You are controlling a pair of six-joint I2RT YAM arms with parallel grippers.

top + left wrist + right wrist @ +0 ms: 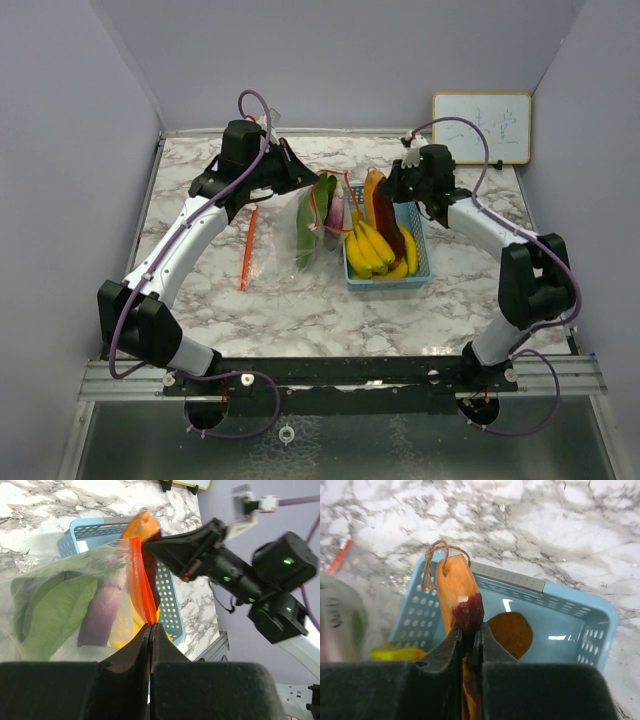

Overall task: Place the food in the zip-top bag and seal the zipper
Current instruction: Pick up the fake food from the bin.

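Note:
The clear zip-top bag [312, 228] lies left of the light-blue basket, with a dark-green vegetable [55, 611] and a purple piece [102, 611] inside. My left gripper [150, 625] is shut on the bag's orange-red zipper strip [141, 582] and holds the mouth up; it also shows in the top view [306, 180]. My right gripper [470, 628] is shut on an orange and dark-red piece [457, 592] with a twine loop, above the basket's far end [392, 195]. A bunch of yellow bananas [372, 250] lies in the basket.
The light-blue basket [422, 262] stands right of the bag; another orange piece [512, 632] lies on its floor. An orange-red strip [247, 247] lies on the marble to the left. A whiteboard [482, 127] leans at the back right. Walls close three sides.

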